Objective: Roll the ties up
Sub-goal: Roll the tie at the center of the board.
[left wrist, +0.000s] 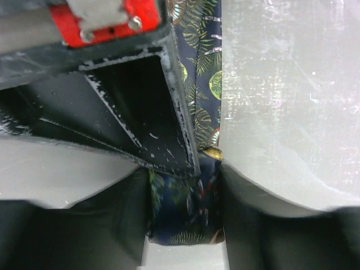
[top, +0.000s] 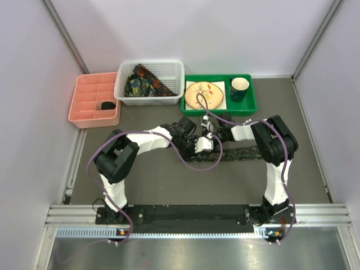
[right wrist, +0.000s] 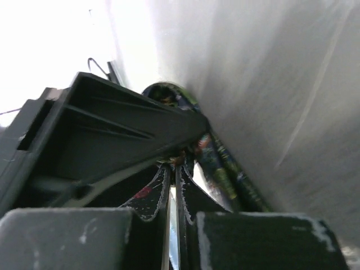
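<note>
left end effector [left wrist: 185,225] around narrow leaf-printed tie [left wrist: 203,84]

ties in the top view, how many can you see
2 at least: one tie stretched on the table, and a bundled tie in the basket, possibly hiding more.

top view: you are getting bright, even light, sharp focus, faint shadows | left wrist: left fingers [left wrist: 62,236] are blurring near the lens, tie [left wrist: 199,95] ahead of them showing sharper, table [left wrist: 292,84] glaring beside | right wrist: whiteout is blooming above-left of right fingers [right wrist: 62,236]
</note>
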